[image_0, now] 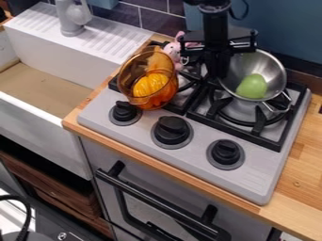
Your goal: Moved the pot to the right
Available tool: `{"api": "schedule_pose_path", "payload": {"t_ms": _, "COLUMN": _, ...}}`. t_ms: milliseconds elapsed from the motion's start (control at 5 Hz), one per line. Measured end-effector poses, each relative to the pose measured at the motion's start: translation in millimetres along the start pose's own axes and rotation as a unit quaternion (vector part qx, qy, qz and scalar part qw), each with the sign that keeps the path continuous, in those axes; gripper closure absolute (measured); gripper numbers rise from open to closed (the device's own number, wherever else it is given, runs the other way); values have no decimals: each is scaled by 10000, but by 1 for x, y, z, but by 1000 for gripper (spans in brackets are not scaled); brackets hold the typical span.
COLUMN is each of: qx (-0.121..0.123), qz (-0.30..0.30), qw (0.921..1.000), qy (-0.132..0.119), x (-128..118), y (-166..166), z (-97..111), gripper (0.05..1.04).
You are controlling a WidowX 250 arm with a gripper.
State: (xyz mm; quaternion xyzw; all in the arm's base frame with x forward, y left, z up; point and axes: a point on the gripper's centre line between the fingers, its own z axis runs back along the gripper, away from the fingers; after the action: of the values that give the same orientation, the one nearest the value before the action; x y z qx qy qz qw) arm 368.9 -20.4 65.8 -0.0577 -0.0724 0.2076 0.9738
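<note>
Over at the left, an amber see-through pot [165, 95] is leaning on the stove [197, 135], a yellow-orange thing [149, 85] lying in it; behind its right rim a pink toy [173, 50] is sitting. Neither is looking like the target, since the claw [217, 71] is hanging to their right, well apart from the amber pot.

What is mattering most is the next step rightward: the metal pot [274, 69] is lying immediately right of the claw, over the right-hand burner, its left rim coming right up beside the claw's lower end. Whether the claw is spread, pressed together or pinching that rim, I am not able to tell. This pot is seeming to be the one meant, so the move is probably calling for a hold on the left rim and a shift away to the right.

The metal pot's mouth is facing up and somewhat toward the camera, its long axis apparently running from the claw's side down to the wire handle [284, 104] at lower right. A green thing [252, 86] is resting low inside, and tilting could be rolling it out.
</note>
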Motion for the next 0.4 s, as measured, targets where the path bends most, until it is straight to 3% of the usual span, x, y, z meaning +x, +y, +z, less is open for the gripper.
{"api": "schedule_pose_path", "payload": {"t_ms": 400, "qx": -84, "qz": -113, "qw": 9993, "qy": 345, "x": -4, "y": 7, "z": 3, "gripper": 1024}}
